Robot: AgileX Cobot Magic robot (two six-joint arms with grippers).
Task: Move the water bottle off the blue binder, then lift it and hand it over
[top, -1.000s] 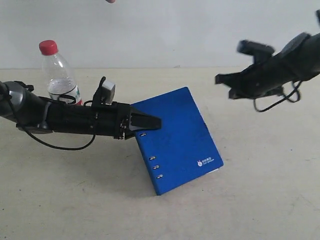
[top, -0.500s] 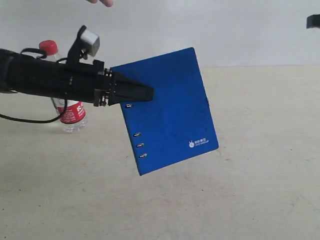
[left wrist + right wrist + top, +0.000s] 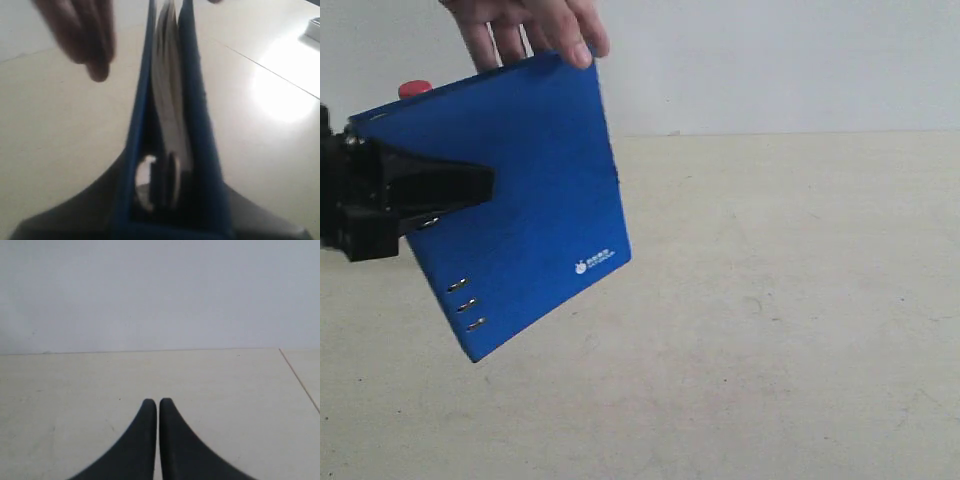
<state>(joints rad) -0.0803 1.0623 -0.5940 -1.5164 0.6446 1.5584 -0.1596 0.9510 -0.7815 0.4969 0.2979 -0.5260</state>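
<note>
Nearest, at the left of the exterior view: the left gripper [image 3: 485,182], clamped shut on the blue binder [image 3: 530,180] close to its ring edge, with one black finger across the front cover and the other hidden behind. Held in the air, clear of the table [image 3: 780,300], probably to leave a free edge open to a taker. Seen edge-on from the left wrist: both covers pinched between the fingers, white pages [image 3: 167,100] slightly fanned in between.

Tilted, not square. Long axis along the ring edge and steep, upper end leaning toward the left of the exterior view, lowest corner just past the metal rings [image 3: 465,303] pointing down at the table. Front cover and small white logo [image 3: 590,262] turned toward the camera.

Around the high short edge, a person's open hand [image 3: 525,30], fingers and thumb not yet closed on the covers. By the look of it, a handover about to happen, with only the left gripper's hold on so far. Best to stay clamped until the hand plainly bears the weight, since thin covers are apt to flex or slip.

Farther back, behind the binder's upper left corner: the water bottle [image 3: 415,88], only its red cap showing, so off the binder. Likely upright on the table, though not certain with the body hidden.

Right gripper [image 3: 158,402] out of the exterior view. In its own wrist view, fingers pressed together on nothing, aimed over the table toward the pale wall [image 3: 150,290].
</note>
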